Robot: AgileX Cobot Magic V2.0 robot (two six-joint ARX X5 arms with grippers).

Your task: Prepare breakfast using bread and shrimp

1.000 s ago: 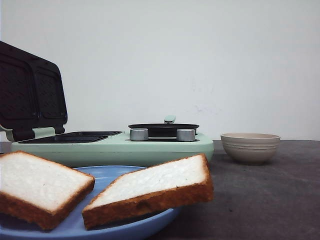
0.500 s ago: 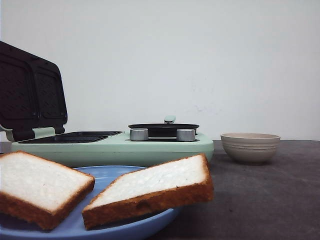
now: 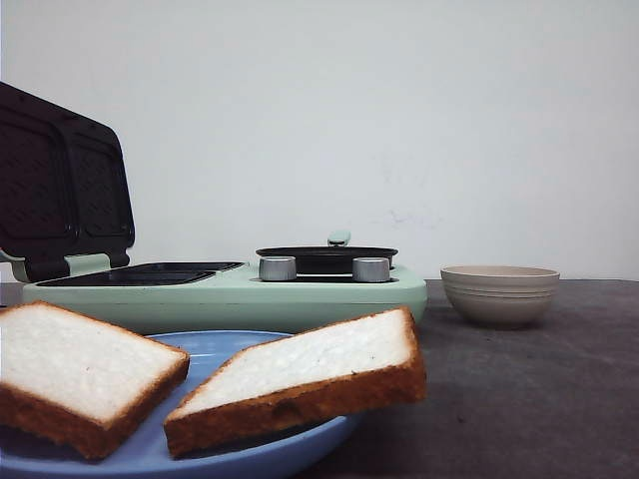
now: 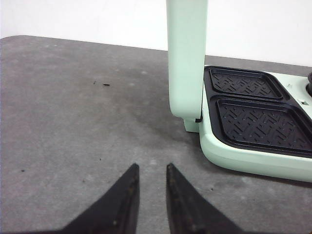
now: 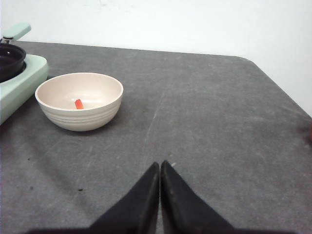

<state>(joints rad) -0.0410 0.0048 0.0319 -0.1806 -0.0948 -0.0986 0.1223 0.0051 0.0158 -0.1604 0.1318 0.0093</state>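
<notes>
Two slices of bread lie on a blue plate (image 3: pixel 215 344) close to the front camera, one (image 3: pixel 70 364) at the left, the other (image 3: pixel 305 369) at the right. A small orange shrimp (image 5: pixel 78 103) rests inside a beige bowl (image 5: pixel 80 105), also seen in the front view (image 3: pixel 499 292). A mint-green sandwich maker (image 3: pixel 230 289) stands open with its dark lid (image 3: pixel 60 185) raised. Over bare table beside the maker's hinge, my left gripper (image 4: pixel 150 168) is slightly open and empty. My right gripper (image 5: pixel 160 165) is shut and empty, short of the bowl. Neither gripper shows in the front view.
A small black pan (image 3: pixel 324 256) with a mint handle sits on the maker's right side behind two silver knobs (image 3: pixel 277 267). The maker's two ridged black plates (image 4: pixel 258 117) lie exposed. The dark grey table (image 5: pixel 204 112) ends at a rounded far corner on the right.
</notes>
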